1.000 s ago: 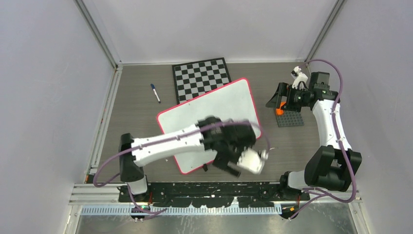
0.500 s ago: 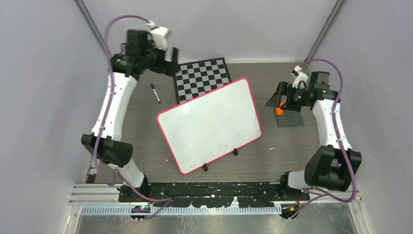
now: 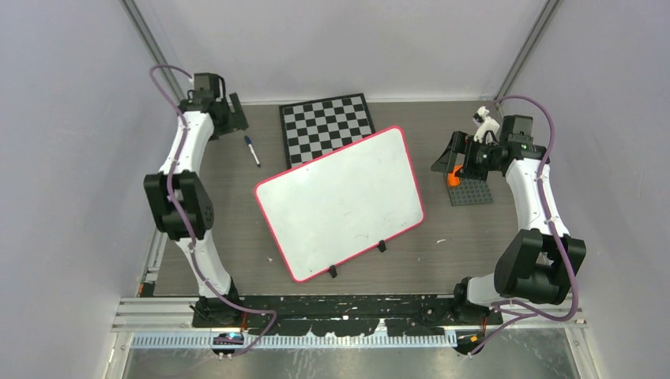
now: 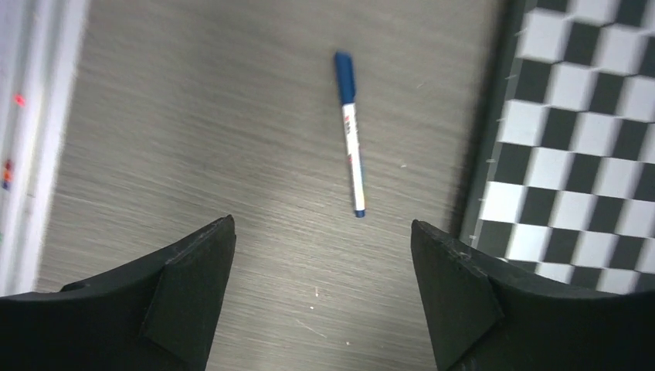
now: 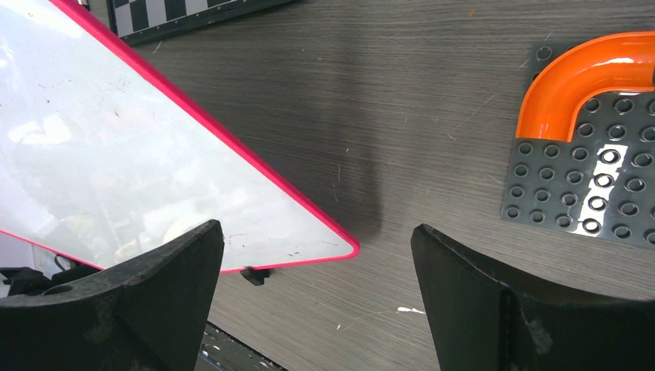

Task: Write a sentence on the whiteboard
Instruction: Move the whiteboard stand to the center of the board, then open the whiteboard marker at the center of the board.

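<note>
The whiteboard [image 3: 340,201] lies tilted in the middle of the table, with a red-pink rim and black clip feet; its face is blank, no sentence shows on it. It also shows in the right wrist view [image 5: 116,154]. A blue-capped marker [image 3: 251,150] lies left of the checkered board, also in the left wrist view [image 4: 350,143]. My left gripper [image 3: 235,117] is open and empty at the far left, just behind the marker [image 4: 323,263]. My right gripper [image 3: 447,158] is open and empty at the right, past the whiteboard's right edge [image 5: 317,263].
A black-and-white checkered board [image 3: 328,126] lies behind the whiteboard. A dark grey studded baseplate [image 3: 470,191] with an orange curved piece [image 3: 453,179] sits at the right, under the right gripper. Walls and frame posts close in the table on three sides.
My left arm has swung from over the whiteboard's near edge to the far left corner, then lowered toward the marker. The right arm has not moved.
</note>
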You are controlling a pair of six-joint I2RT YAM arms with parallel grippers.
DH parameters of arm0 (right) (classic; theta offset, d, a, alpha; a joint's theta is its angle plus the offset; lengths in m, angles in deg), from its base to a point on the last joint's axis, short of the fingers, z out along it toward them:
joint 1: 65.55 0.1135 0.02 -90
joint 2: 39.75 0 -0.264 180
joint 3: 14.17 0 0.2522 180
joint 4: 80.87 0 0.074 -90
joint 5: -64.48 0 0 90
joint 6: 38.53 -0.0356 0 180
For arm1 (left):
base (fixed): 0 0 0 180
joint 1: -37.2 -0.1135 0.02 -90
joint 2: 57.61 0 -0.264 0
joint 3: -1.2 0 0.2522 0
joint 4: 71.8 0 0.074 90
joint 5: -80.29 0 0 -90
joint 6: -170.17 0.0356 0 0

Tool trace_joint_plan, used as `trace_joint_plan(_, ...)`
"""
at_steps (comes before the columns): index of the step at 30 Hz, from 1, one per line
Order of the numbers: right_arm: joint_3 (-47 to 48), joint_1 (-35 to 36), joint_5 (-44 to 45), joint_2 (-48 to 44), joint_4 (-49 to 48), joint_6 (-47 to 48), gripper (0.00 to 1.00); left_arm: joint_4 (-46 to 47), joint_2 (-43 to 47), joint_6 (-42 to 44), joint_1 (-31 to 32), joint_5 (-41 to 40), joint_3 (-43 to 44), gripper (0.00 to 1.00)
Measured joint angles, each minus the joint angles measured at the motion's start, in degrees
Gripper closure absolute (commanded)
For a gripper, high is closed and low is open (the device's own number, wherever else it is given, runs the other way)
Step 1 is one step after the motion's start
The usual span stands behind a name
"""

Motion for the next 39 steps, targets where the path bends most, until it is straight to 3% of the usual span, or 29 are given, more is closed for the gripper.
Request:
trace_joint_plan(7,-0.3,0.0,0.6,0.0,-0.2,-0.3,0.05,1.6,-12.5,-3.6,0.4,-1.4,-2.4,0.30)
trace_joint_plan(19,-0.5,0.0,1.2,0.9,-0.2,-0.3,0.05,5.3,-21.5,-4.2,3.9,-3.7,3.2,0.37)
trace_joint_plan(29,-0.3,0.0,1.1,0.9,0.7,-0.3,0.05,3.1,-24.3,-4.2,4.2,-6.6,4.3,0.73)
trace_joint_plan(34,2.1,0.9,1.0,0.9,3.0,-0.2,0.05,0.9,-23.4,-4.5,2.0,-3.8,3.3,0.97)
trace_joint_plan(39,7.3,3.2,0.8,0.9,5.7,-0.1,0.05,-1.1,-20.6,-4.4,-1.5,0.2,-0.5,1.00)
